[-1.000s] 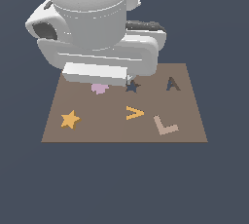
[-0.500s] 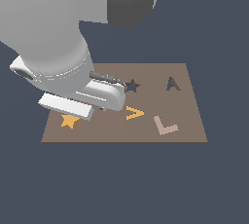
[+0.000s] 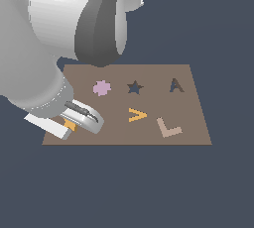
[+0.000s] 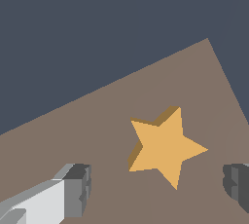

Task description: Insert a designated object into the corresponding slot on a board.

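The orange-yellow star piece point(image 4: 163, 147) lies flat on the brown board point(image 4: 73, 135) near its corner. In the exterior view only a sliver of the star piece point(image 3: 71, 126) shows under the hand, at the board's point(image 3: 196, 115) near corner on that view's left. My gripper point(image 4: 158, 185) is open, with one finger point(image 4: 78, 189) on each side of the star and just short of it; nothing is held. In the exterior view the gripper point(image 3: 69, 127) hangs low over that corner. The dark navy star slot point(image 3: 135, 87) sits in the board's far row, middle.
A pink rounded piece point(image 3: 101, 88) lies beside the star slot on the exterior view's left, and a dark A-shaped cutout point(image 3: 176, 85) on its right. An orange V piece point(image 3: 137, 115) and a tan L piece point(image 3: 168, 127) lie in the near row. The bulky arm point(image 3: 54, 38) hides the board's left edge.
The arm has swung from over the board's far middle to its near left corner and lowered, so the hand now covers the star piece.
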`<state>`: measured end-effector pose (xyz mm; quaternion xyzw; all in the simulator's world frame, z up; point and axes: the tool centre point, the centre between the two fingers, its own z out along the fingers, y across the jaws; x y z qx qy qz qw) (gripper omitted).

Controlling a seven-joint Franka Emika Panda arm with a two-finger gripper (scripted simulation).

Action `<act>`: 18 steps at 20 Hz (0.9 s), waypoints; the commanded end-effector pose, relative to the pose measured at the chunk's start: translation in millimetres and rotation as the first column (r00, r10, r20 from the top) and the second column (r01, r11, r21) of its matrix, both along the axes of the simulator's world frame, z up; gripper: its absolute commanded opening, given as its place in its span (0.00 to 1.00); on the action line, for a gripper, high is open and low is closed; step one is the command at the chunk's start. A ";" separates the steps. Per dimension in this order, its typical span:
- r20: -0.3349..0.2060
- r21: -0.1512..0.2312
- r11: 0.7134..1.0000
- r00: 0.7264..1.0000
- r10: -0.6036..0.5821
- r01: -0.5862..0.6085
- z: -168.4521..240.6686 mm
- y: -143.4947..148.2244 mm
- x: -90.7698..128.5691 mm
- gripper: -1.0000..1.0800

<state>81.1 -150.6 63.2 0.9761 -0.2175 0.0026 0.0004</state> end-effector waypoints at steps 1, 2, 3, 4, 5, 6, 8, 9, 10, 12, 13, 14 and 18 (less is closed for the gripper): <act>-0.002 0.001 1.000 1.000 -0.022 0.022 -6.4 -7.4 2.7 0.96; -0.003 0.001 1.000 1.000 -0.028 0.028 -8.3 -9.7 3.3 0.96; -0.003 0.001 0.999 0.999 -0.034 0.034 -9.9 -11.6 3.7 0.96; -0.004 0.002 0.999 0.999 -0.038 0.038 -11.2 -13.2 4.1 0.96; -0.004 0.002 0.999 0.999 -0.041 0.041 -12.1 -14.4 4.4 0.96; -0.005 0.002 0.999 0.999 -0.044 0.044 -12.8 -15.2 4.6 0.96; -0.005 0.002 0.999 0.999 -0.045 0.045 -13.3 -15.5 4.8 0.96; -0.005 0.002 0.999 0.999 -0.044 0.044 -13.0 -15.5 4.0 0.96; -0.005 0.002 0.999 0.999 -0.044 0.044 -13.4 -15.5 4.1 0.96; -0.005 0.002 0.999 0.999 -0.044 0.044 -16.7 -15.3 4.3 0.96; -0.005 0.002 0.999 0.999 -0.044 0.044 -19.5 -15.6 4.3 0.96; -0.005 0.002 0.999 0.999 -0.045 0.045 -23.1 -15.7 4.4 0.96; -0.005 0.002 0.999 0.999 -0.046 0.046 -32.9 -16.0 4.5 0.96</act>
